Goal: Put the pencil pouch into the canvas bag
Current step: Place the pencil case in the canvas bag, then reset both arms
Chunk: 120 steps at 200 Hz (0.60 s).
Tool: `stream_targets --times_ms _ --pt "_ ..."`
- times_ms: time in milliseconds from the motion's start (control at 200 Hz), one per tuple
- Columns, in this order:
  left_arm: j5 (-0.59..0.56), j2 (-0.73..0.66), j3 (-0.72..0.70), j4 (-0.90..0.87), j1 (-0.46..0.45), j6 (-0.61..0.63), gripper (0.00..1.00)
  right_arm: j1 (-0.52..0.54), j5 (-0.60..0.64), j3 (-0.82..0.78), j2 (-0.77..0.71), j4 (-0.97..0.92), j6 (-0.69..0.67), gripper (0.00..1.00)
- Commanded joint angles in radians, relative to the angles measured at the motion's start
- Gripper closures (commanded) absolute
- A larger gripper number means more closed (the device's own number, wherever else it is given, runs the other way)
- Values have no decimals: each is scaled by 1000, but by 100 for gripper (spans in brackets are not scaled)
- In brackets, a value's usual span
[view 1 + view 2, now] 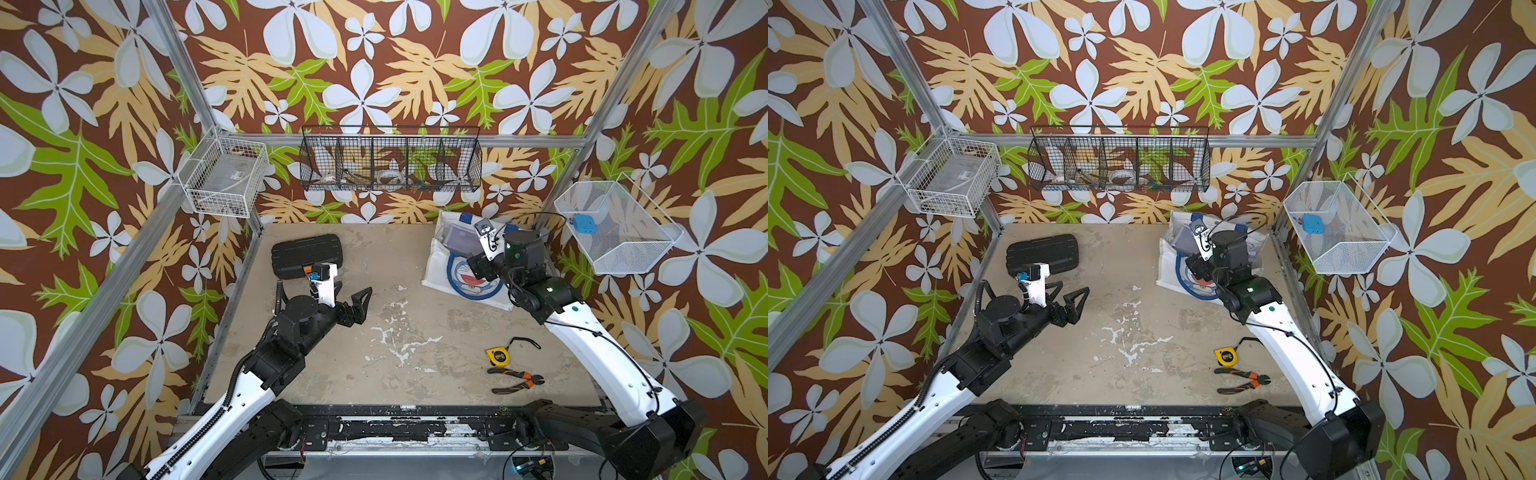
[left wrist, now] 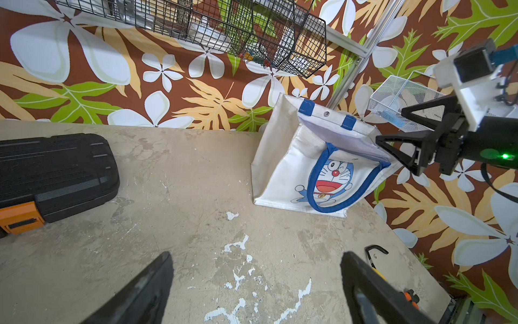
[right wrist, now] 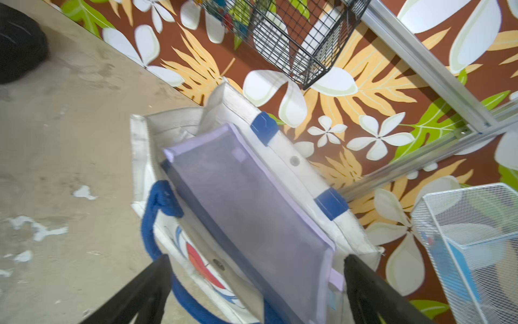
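Back-right corner of the worktop (image 1: pixel 390 257): canvas bag (image 1: pixel 435 266) stands upright against the rear wall, mouth up, Doraemon panel facing the front. Inside its mouth, between front and back panels, sits the pencil pouch (image 3: pixel 246 213).

Pouch long axis runs along the bag's width, parallel to both panels, roughly left-right across the worktop. Far short end points at the bag's side panel on the black case (image 1: pixel 306 257) side. Near short end points back at the right arm. Mesh face is tilted up toward the right wrist camera, with the lavender-trimmed long edge against the back panel and the dark long edge toward the front panel.

Over the bag's mouth, right gripper (image 3: pixel 256 261) has its fingers spread wide, one on each side of the pouch's near end, not clamped on it. Pouch outline is blurred there, so a light touch between its near corner and one finger can't be ruled out.

Just in front of the black case, left gripper (image 1: pixel 354 291) hovers over the worktop, fingers wide apart, empty, well apart from the bag.

Front right: tape measure (image 1: pixel 498 356) and pliers (image 1: pixel 517 380) lie near each other, away from the bag.
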Motion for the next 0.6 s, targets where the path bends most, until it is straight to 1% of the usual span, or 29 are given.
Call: stream_targets --times_ms 0,65,175,240,285,310,355,420,490,545,596 --pt "-37 -5 -3 -6 3 -2 1 1 -188 -74 -83 79 114 0" --pt "-88 -3 -7 -29 3 -11 0 1 -212 -166 -167 141 140 0" --pt "-171 4 -23 -53 3 -36 0 2 -252 -376 -314 277 202 0" --pt "-234 12 -43 -66 3 -85 0 2 -250 -514 -395 374 256 0" --pt "-331 15 -60 -87 3 -144 0 1 -217 -609 -440 442 287 0" --pt "-366 17 -74 -91 4 -161 0 1 -191 -658 -461 479 305 0" --pt "-377 18 -106 -67 7 -137 0 1 -140 -734 -489 541 333 0" --pt "-413 33 -140 -45 19 -140 0 1 -74 -817 -519 626 337 0" --pt "-476 69 -192 19 50 -141 0 1 27 -900 -523 746 339 0" --pt "-518 102 -236 86 92 -146 0 -11 98 -949 -498 829 351 0" --pt "-531 125 -261 131 144 -151 0 -30 118 -976 -456 888 355 0"
